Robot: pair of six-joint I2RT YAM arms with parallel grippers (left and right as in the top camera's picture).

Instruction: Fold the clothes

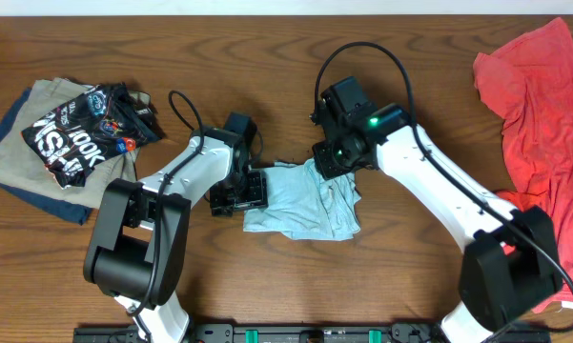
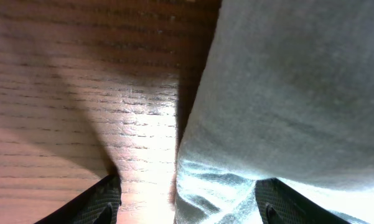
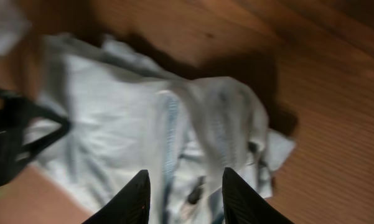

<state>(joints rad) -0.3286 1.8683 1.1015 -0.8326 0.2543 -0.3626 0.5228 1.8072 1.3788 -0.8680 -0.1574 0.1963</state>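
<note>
Left gripper [image 1: 253, 191] fingers apart, straddling left edge of crumpled light blue cotton T-shirt [image 1: 305, 205], probably lining up a grab; right gripper [image 3: 185, 186] fingers apart over bunched fold, holding nothing

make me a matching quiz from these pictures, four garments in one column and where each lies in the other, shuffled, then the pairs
Column one
1. light blue T-shirt
2. coral-red shirt
3. black tee with white lettering
4. khaki garment

Column two
A. left side, beneath the black tee
B. far right, spread out
C. centre, crumpled
D. left side, on top of the pile

Pairs: 1-C, 2-B, 3-D, 4-A
</note>
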